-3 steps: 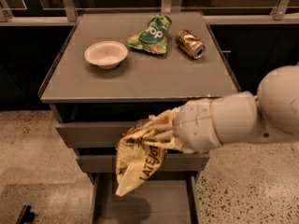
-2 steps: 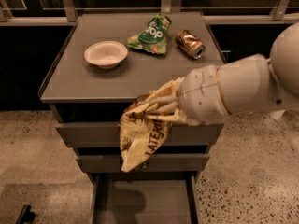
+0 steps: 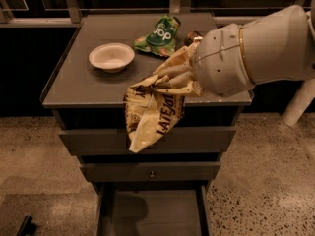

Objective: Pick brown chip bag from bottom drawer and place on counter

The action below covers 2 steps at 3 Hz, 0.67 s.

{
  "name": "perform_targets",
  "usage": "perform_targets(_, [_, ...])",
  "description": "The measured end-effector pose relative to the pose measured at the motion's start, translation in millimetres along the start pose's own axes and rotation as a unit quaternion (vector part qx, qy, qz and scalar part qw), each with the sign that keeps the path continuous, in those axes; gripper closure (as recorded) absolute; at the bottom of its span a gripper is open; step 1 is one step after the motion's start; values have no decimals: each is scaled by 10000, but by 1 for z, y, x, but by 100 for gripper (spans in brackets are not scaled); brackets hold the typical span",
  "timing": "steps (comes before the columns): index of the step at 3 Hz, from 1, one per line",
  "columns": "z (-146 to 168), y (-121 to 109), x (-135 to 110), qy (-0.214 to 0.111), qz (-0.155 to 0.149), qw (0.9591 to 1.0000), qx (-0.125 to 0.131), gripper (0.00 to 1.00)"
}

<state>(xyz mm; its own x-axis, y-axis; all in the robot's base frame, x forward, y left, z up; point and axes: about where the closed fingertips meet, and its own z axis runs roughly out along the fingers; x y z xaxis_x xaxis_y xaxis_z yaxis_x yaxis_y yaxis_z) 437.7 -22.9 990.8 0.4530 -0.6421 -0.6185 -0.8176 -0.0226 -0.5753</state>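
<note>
My gripper [image 3: 172, 80] is shut on the top of the brown chip bag [image 3: 150, 114]. The cream-tan and brown bag hangs down from it, over the counter's front edge and in front of the top drawer. The big white arm comes in from the right. The counter [image 3: 83, 90] is the grey cabinet top. The bottom drawer [image 3: 152, 213] is pulled open below, a plain grey tray with nothing showing in it.
On the counter stand a white bowl [image 3: 111, 57], a green bag with white lettering [image 3: 160, 36] and a brown can [image 3: 193, 36] partly behind my arm. Two closed grey drawers, the lower with a small knob [image 3: 151, 174], sit under the counter. Speckled floor lies around.
My gripper has lifted the brown chip bag up and a little to the right, from drawer height to well above the level of the counter's front edge.
</note>
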Motion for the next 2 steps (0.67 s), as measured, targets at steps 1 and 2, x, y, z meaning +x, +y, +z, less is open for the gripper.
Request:
perform_targets(1, [0, -21, -7, -2, -249, 9997, -45, 100])
perform_targets(2, [-6, -61, -18, 51, -642, 9979, -62, 100])
